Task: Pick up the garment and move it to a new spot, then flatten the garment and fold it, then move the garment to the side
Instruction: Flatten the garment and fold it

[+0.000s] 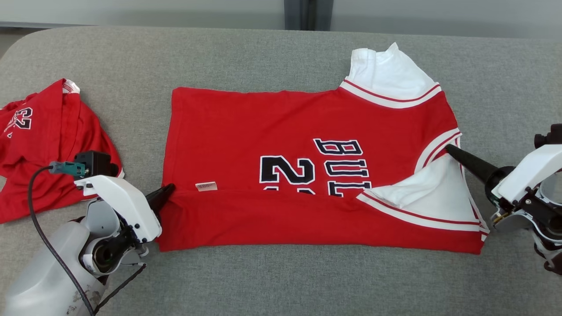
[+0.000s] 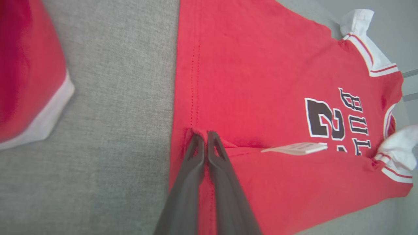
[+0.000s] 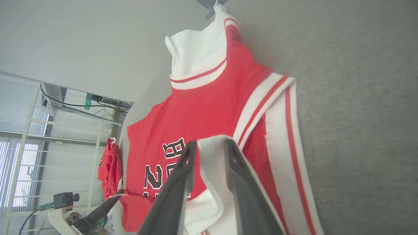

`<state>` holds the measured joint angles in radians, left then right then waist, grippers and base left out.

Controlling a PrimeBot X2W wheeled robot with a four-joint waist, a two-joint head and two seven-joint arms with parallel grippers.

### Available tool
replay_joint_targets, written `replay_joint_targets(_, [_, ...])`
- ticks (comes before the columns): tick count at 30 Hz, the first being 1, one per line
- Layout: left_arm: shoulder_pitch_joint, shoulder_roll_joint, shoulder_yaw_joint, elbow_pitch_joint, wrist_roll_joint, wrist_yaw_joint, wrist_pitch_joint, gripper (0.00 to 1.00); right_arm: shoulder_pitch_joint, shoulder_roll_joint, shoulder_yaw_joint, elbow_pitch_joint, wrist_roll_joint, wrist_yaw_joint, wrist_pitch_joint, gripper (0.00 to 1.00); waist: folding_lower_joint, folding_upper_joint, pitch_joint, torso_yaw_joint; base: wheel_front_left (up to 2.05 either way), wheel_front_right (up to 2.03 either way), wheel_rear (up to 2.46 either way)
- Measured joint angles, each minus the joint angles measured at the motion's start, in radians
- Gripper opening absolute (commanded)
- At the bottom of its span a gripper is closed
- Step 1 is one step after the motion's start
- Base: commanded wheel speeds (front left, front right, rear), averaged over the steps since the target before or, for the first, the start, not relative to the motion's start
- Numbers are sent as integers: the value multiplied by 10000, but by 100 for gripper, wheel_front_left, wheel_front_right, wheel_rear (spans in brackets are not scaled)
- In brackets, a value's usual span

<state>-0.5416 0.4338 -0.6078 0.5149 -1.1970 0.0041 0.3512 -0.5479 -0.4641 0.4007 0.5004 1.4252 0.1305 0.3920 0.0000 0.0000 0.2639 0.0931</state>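
Folding step: left gripper (image 1: pixel 166 192) clamps the jersey (image 1: pixel 281 131) hem, right gripper (image 1: pixel 448 149) stands slightly parted around the sleeve (image 1: pixel 421 193). Next I'd let go and fold the far side over.

Table (image 1: pixel 263 57) holds garment (image 1: pixel 298 131) — second garment (image 1: pixel 44 149) at left.

Grey fabric surface (image 1: pixel 281 281), red jersey (image 1: pixel 263 127) half-folded, second red jersey (image 1: pixel 48 145) crumpled left
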Motion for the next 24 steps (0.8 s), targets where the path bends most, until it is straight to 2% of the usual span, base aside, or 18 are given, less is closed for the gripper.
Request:
replay_joint_targets(1, [-7, -19, -15, 59, 0, -15, 4, 88, -10, 75, -94, 40, 188, 0, 2, 100, 0, 0, 1, 12, 0, 0, 0])
replay_joint_targets(2, [-20, -31, -29, 109, 0, -33, 6, 100, -10, 146, -127, 54, 316, -2, 65, 100, 0, 0, 2, 24, 0, 0, 0])
replay_joint_targets(9, [-196, -63, 82, 520, 125, 19, -403, 100, -10, 128, -171, 199, 238, -2, -192, 100, 0, 0, -144, 31, 0, 0, 0])
replay_joint_targets(15, [-221, 38, 199, 619, 510, -46, -1371, 100, 76, 102, -437, -290, 119, -2, -1106, 100, 0, 0, -584, 5, 0, 0, 0])
replay_joint_targets(18, [-335, 69, 370, 464, 940, -224, -2558, 100, 371, -180, -368, -1223, -554, -2, -2121, 100, 0, 0, -861, 10, 0, 0, 0])
replay_joint_targets(19, [-357, -52, 512, 305, 1001, -414, -3292, 100, 652, -355, -341, -1747, -1034, 0, -3016, 100, 0, 0, -1048, 6, 0, 0, 0])
replay_joint_targets(20, [-340, -109, 504, 236, 1124, -483, -3645, 100, 806, -426, -290, -1908, -1337, -2, -3475, 100, 0, 1, -1139, 2, 0, 0, 0])
replay_joint_targets(24, [-164, -92, 337, 192, 2167, -374, -5233, 100, 1325, -702, -21, -2031, -2886, 0, -5524, 100, 0, 1, -1480, -34, 0, 0, 0])
